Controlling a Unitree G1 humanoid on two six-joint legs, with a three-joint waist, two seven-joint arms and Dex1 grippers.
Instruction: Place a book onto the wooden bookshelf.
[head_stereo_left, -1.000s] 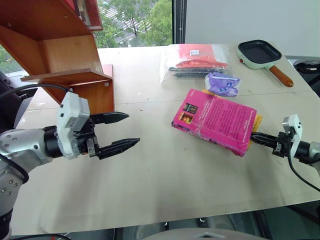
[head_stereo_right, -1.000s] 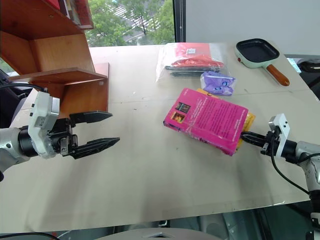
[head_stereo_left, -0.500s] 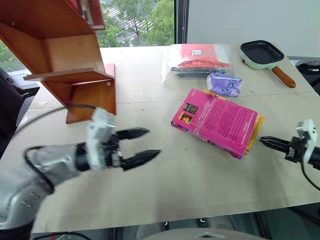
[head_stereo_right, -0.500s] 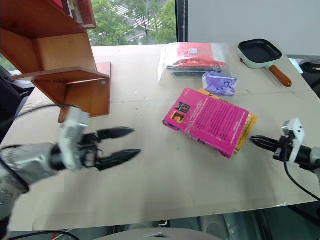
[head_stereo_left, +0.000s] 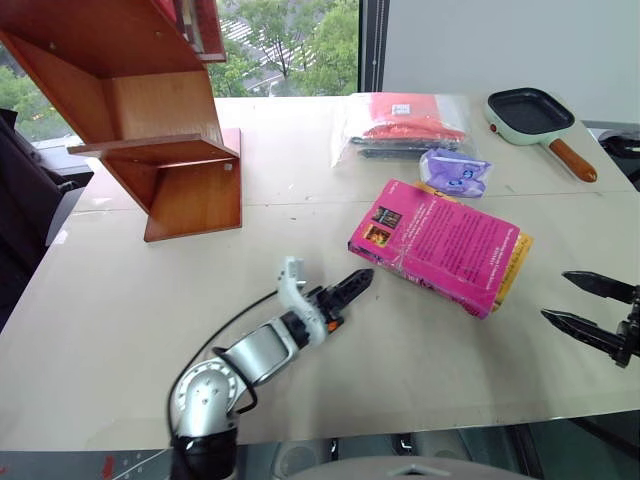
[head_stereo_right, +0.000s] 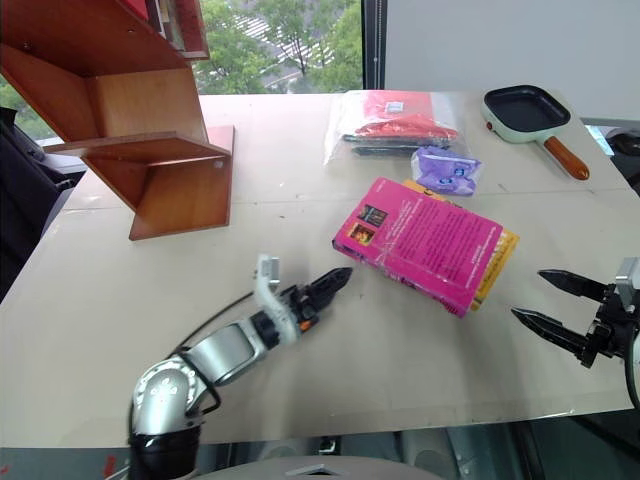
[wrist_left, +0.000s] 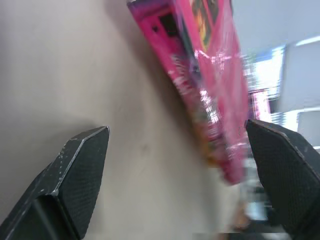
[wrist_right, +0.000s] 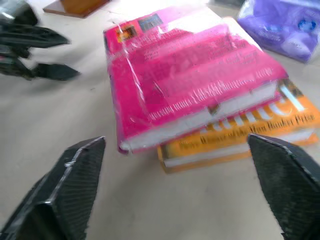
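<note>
Book (head_stereo_left: 441, 245): pink paperback, lies flat on the counter (head_stereo_left: 130, 330), right of centre, cover up, wrapped in clear film. It sits on top of a yellow book (wrist_right: 240, 132) with dark lettering; the yellow one sticks out along the pink book's far-right edge. Nothing holds it.

Left gripper (head_stereo_left: 352, 284): low over the counter, pointing forward-right at the pink book's near-left corner, tips just short of it, not touching. Fingers apart; the left wrist view shows both fingers (wrist_left: 75, 175) spread wide with the book's edge between and ahead of them.

Right gripper (head_stereo_right: 553, 303): near the right edge of the counter, pointing left toward the books, apart from them with bare counter between. Fingers spread wide, empty. Right wrist view has the two stacked books framed between its fingers (wrist_right: 65, 185), with the left gripper's tips visible beyond.

Bookshelf (head_stereo_left: 150, 110): reddish-brown wood, slanted boards, stands at the far-left corner of the counter, well apart from the book.

Behind the books: small purple packet (head_stereo_left: 455, 170) just beyond the stack, then a clear bag with red contents (head_stereo_left: 405, 125). Far-right corner: a pale green pan with dark inside and wooden handle (head_stereo_left: 535, 112).
</note>
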